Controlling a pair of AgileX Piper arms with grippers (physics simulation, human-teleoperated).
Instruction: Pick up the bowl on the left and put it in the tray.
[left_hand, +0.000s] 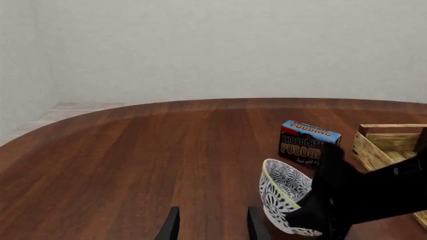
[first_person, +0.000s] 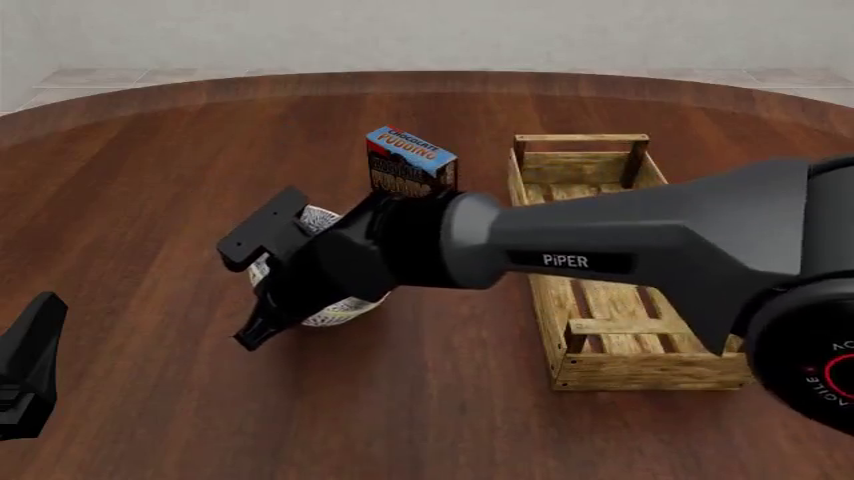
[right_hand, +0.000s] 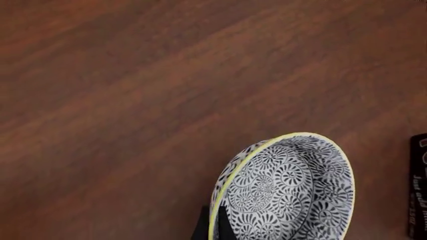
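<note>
Left gripper (left_hand: 209, 225) hangs open with nothing in it, low at the near-left. Right gripper (right_hand: 215, 226) pinches the rim of the round black-and-white patterned ceramic bowl (first_person: 327, 305), tilted, left of the long light-wood slatted tray (first_person: 607, 300); behind stands 1 blue pudding box (first_person: 410, 160).

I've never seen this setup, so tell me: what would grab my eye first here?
The right arm's gripper reaches across the table, pinching the rim of the patterned bowl, which is tipped on edge. Beyond the bowl stands a blue pudding box; the long wooden tray lies to the right.
</note>
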